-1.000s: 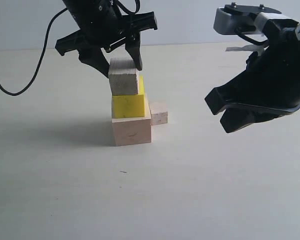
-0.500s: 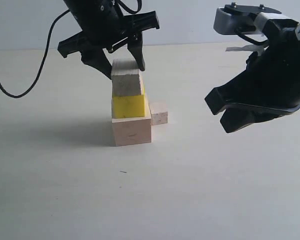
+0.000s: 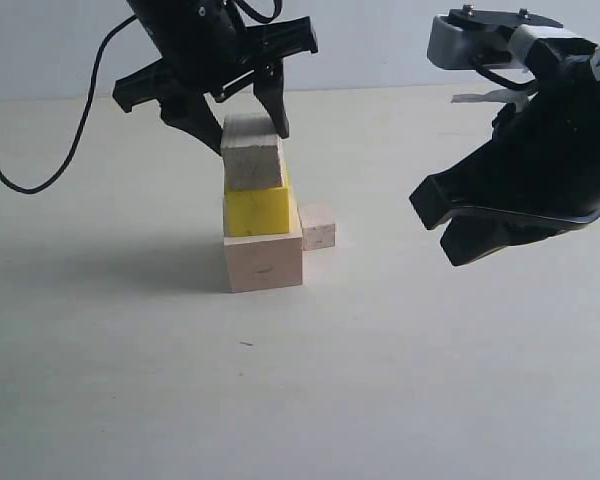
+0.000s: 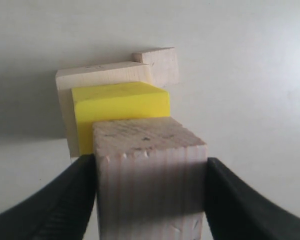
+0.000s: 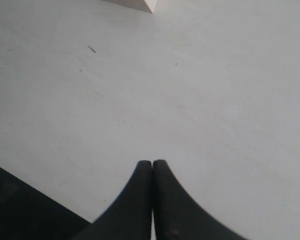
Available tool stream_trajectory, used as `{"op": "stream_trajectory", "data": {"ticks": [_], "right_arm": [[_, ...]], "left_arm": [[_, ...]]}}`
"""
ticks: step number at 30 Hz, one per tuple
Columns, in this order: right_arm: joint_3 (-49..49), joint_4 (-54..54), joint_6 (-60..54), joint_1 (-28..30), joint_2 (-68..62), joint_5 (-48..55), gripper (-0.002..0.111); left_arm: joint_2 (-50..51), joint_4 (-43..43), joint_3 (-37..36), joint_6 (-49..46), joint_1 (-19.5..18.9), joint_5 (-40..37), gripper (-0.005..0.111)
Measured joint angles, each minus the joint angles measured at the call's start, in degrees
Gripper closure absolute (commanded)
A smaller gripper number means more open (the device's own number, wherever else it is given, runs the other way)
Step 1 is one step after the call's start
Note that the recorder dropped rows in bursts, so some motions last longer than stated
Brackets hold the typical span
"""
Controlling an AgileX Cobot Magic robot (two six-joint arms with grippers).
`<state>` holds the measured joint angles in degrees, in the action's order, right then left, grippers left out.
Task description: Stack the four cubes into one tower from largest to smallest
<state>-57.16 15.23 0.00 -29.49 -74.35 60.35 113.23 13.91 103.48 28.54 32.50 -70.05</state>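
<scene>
the small wood cube (image 3: 253, 165) sits on the yellow cube (image 3: 258, 212), pinched between the fingers of the left gripper (image 3: 245, 135); the wrist view cuts off its near end. beneath is the large cube (image 3: 263, 262), with the smallest cube (image 3: 318, 227) partly hidden behind it. the right gripper (image 5: 152, 167) hangs well apart, jaws pressed together, empty.

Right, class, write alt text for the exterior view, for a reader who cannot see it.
The left gripper grips a small wooden cube atop a yellow cube, which sits on a large wooden cube on a pale table. The smallest wooden cube lies just right of the large one. The right gripper hangs shut at right, empty.
</scene>
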Motion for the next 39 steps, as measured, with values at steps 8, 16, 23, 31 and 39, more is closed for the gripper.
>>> {"op": "stream_trajectory", "data": {"ticks": [8,16,23,31,39], "right_arm": [[0.0,0.0,0.0,0.0,0.0,0.0,0.108],[0.0,0.0,0.0,0.0,0.0,0.0,0.108],[0.0,0.0,0.0,0.0,0.0,0.0,0.108],[0.0,0.0,0.0,0.0,0.0,0.0,0.108],[0.0,0.0,0.0,0.0,0.0,0.2,0.108]], "left_arm": [[0.0,-1.3,0.0,0.2,0.0,0.0,0.055],[0.0,-1.5,0.0,0.3,0.0,0.0,0.055],[0.0,-1.5,0.0,0.4,0.0,0.0,0.055],[0.0,-1.5,0.0,0.4,0.0,0.4,0.055],[0.0,-1.5,0.0,0.4,0.0,0.9,0.055]]}}
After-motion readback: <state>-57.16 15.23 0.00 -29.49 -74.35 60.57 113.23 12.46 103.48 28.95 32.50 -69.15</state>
